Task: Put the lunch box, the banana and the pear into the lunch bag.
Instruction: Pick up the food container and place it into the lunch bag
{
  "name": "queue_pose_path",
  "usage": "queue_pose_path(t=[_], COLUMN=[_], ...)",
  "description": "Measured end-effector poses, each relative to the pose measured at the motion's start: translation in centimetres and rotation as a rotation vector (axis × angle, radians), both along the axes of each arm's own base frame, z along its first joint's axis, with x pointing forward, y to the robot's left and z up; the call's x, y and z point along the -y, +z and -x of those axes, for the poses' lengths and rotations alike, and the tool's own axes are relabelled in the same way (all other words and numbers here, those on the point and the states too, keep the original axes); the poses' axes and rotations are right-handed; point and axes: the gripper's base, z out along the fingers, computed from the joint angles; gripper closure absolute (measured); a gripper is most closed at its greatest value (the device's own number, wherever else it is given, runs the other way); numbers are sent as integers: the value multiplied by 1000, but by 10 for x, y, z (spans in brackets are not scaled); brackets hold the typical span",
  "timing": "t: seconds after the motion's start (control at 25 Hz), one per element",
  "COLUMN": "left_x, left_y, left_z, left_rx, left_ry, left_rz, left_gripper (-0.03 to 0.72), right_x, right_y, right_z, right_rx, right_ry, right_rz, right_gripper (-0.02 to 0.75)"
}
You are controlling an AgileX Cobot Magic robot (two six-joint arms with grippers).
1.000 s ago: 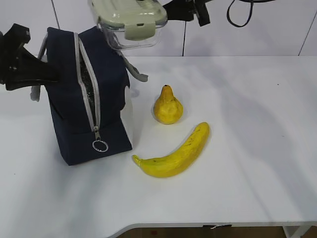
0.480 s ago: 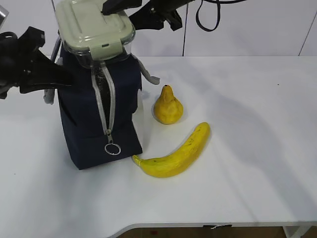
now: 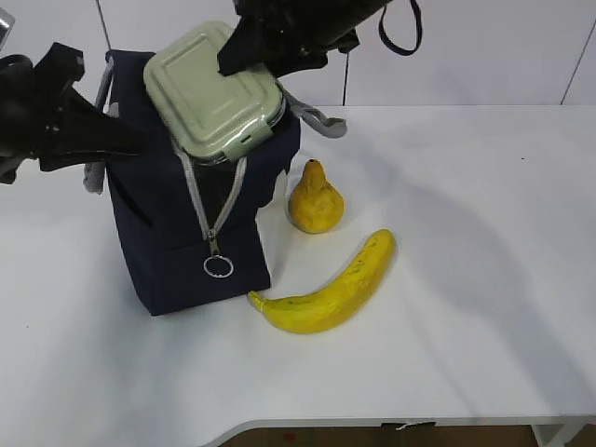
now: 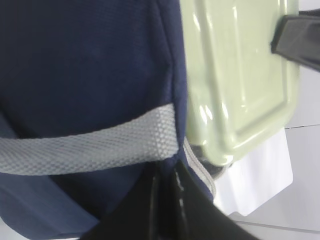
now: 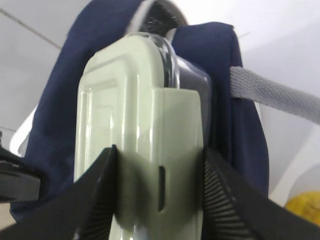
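At the bag's mouth the right gripper (image 5: 159, 200) is clamping the lunch box (image 3: 212, 93) by its sides, jaws half-spread – box is sitting tilted on the lunch bag (image 3: 182, 237) top, not yet inside. I'd level it w/ the opening, then lower slowly. Left gripper (image 4: 167, 187), pinched closed, is holding bag fabric at approx 9 o'clock of the box – pear (image 3: 315, 198) and banana (image 3: 331, 287) are waiting at 4 o'clock.

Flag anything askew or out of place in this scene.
The lunch box sits tilted across the lunch bag's open top, held by the right tool, only partly inside. The pear stands upright; the banana lies flat. Nothing spilled.
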Motion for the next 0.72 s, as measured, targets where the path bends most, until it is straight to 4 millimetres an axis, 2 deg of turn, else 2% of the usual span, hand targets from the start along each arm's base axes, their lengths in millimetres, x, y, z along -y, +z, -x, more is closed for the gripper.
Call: queue_pose_path(t=[0.16, 0.36, 0.6, 0.72], left_x=[0, 0, 0, 0], left_y=[0, 0, 0, 0], left_z=[0, 0, 0, 0], left_rx=[1, 0, 0, -1], left_ry=[1, -1, -1, -2], left_rz=[0, 0, 0, 1], left_gripper=[688, 688, 688, 688], right_x=[-26, -54, -64, -68], right_y=[-3, -23, -39, -54], right_z=[11, 22, 14, 8], right_rx=[125, 221, 259, 251], right_ry=[93, 189, 176, 168], right_rz=[106, 306, 326, 331], right_gripper=[383, 383, 383, 383])
